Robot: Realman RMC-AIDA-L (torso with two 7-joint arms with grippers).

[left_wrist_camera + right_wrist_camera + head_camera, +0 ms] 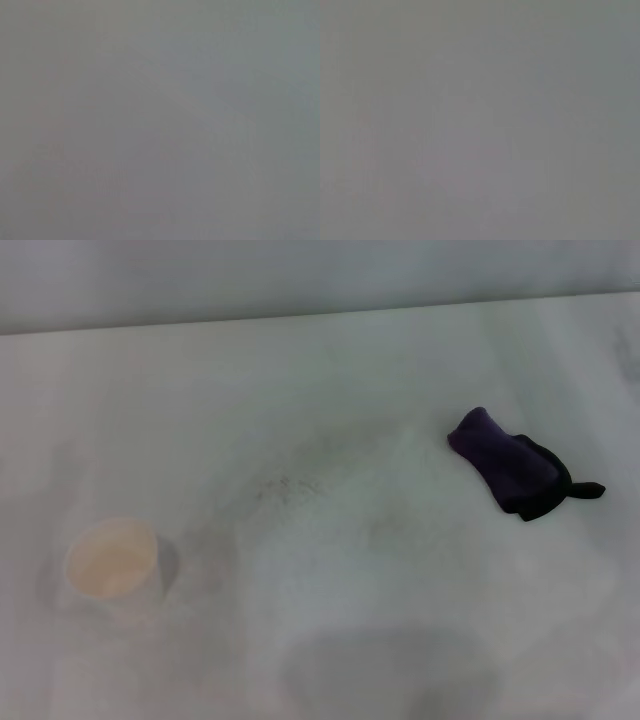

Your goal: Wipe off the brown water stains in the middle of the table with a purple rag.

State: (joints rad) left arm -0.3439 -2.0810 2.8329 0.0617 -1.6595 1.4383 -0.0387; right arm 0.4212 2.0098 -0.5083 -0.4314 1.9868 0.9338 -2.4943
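The purple rag (503,465) lies in a lump on the right side of the white table (400,370), its black trim and short black tail pointing right. No tan-brown stain shows on the table; only a faint grey speckled smudge (285,488) marks the middle. Neither gripper nor arm shows in the head view. Both wrist views show only plain grey with nothing to make out.
A white paper cup (113,560) stands at the near left of the table. The table's far edge (320,312) runs across the top, with a grey wall behind. A soft shadow (385,670) lies on the near middle.
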